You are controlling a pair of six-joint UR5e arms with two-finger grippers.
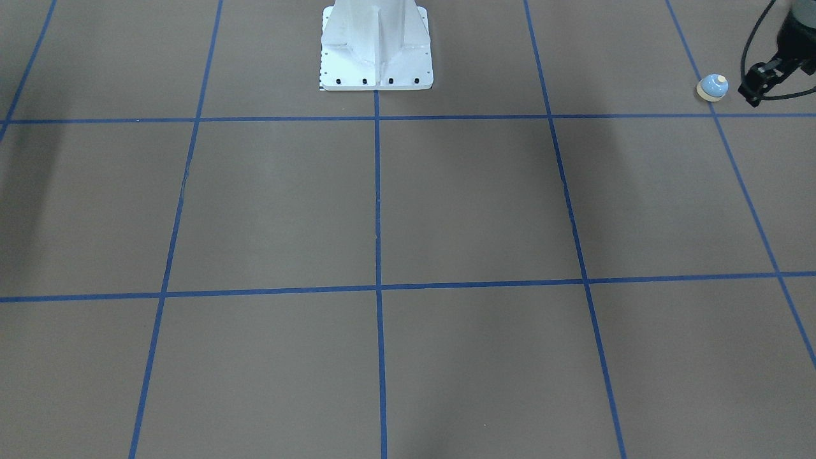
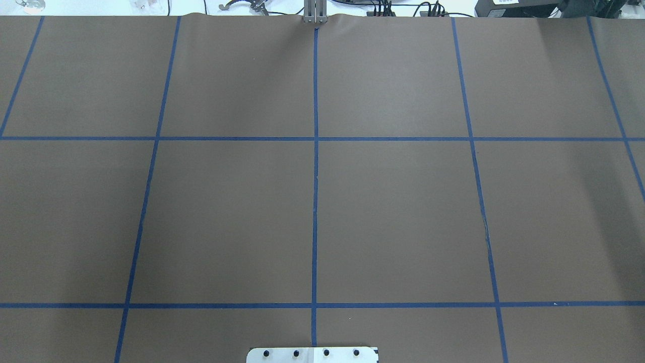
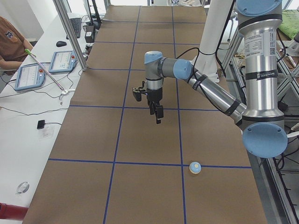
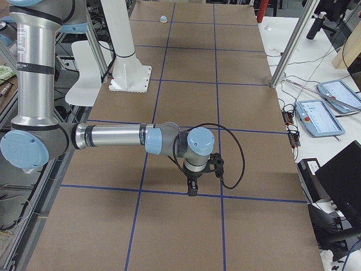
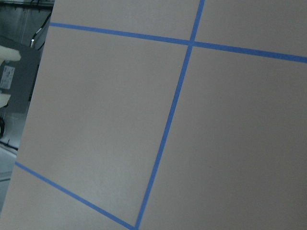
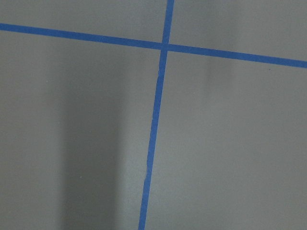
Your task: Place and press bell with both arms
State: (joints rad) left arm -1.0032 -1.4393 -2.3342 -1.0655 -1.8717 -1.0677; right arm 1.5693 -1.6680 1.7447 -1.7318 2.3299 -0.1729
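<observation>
- Light-blue and domed, the bell is standing upright on the table; its cream button is facing straight up, so its axis is running vertically.
- Being round, it is showing no long side along the tabletop; a cream rim is ringing its foot, and the shell is looking smooth and glossy.
- It is sitting toward the table's end on the robot's left, nearer the robot's edge than the operators' edge, just beside a crossing of blue tape lines.
- Matte brown sheeting is covering the tabletop, and the tape is dividing it into large squares.
- The left arm, silver tubing with light-blue joint caps and a black cable, is reaching out over the table's left end.
- The left gripper, black and angular, is hanging above the brown surface with fingers pointing down, clear of the bell; its claw is wide open.
- The right arm is stretching level toward the operators' edge near the table's right end.
- The right gripper is pointing down close over a tape line; its claw is wide open too.
- Both wrist cameras are showing brown surface and crossing tape, the left one also equipment beyond the table's edge.
- The white metal pedestal is standing bolted at the middle of the robot's edge.
</observation>
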